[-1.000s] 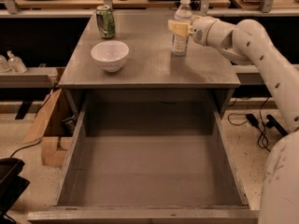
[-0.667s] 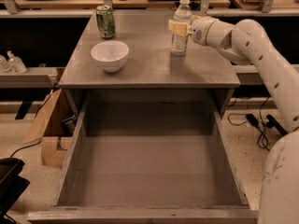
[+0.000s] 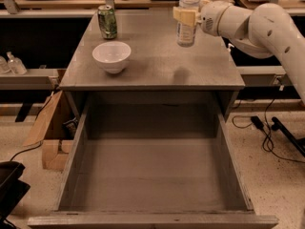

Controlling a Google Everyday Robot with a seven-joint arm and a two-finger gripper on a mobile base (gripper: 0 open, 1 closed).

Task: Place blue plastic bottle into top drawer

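Note:
The blue plastic bottle (image 3: 187, 18) is a clear bottle with a white cap and pale label. It hangs upright above the right rear part of the grey cabinet top (image 3: 152, 61), with its shadow on the top below it. My gripper (image 3: 187, 15) reaches in from the right and is shut on the bottle at label height. The top drawer (image 3: 152, 175) is pulled fully open below the cabinet's front edge, and nothing lies in it.
A white bowl (image 3: 111, 56) sits on the left of the cabinet top. A green soda can (image 3: 107, 22) stands behind it. Small clear pump bottles (image 3: 12, 62) stand on a shelf at far left. Cables (image 3: 267, 132) lie on the floor at right.
The bottle has been lifted off the cabinet top and now hangs above it in my gripper. The arm has risen slightly.

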